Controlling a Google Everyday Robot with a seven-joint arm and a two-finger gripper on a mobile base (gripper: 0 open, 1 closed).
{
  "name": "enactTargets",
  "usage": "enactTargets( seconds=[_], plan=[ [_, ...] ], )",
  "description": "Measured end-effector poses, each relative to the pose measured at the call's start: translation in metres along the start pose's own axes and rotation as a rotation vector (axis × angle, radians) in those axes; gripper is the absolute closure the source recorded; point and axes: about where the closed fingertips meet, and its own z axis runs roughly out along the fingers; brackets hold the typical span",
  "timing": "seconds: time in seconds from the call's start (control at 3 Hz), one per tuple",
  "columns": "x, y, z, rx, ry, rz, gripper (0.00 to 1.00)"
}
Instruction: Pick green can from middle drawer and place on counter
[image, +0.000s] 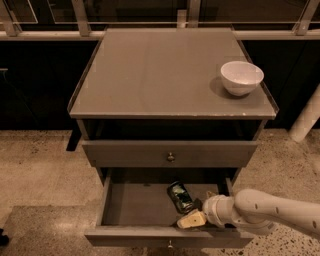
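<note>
The green can (180, 196) lies on its side in the open middle drawer (135, 202), right of its centre. My gripper (192, 216) reaches in from the right, low over the drawer's front right part, its pale fingertips right next to the can's near end. The white arm (265, 212) comes in from the lower right. The counter (165, 70) is the grey cabinet top above.
A white bowl (241, 77) sits at the counter's right edge. The upper drawer front (170, 153) with its knob is closed above the open drawer. A white post (307, 120) stands to the right. Speckled floor (35, 170) lies around the cabinet.
</note>
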Motion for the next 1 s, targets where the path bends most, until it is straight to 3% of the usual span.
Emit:
enactTargets(
  seconds=[1.0],
  plan=[
    [-0.027, -0.019, 0.068, -0.031, 0.072, -0.044, 0.0]
  ],
)
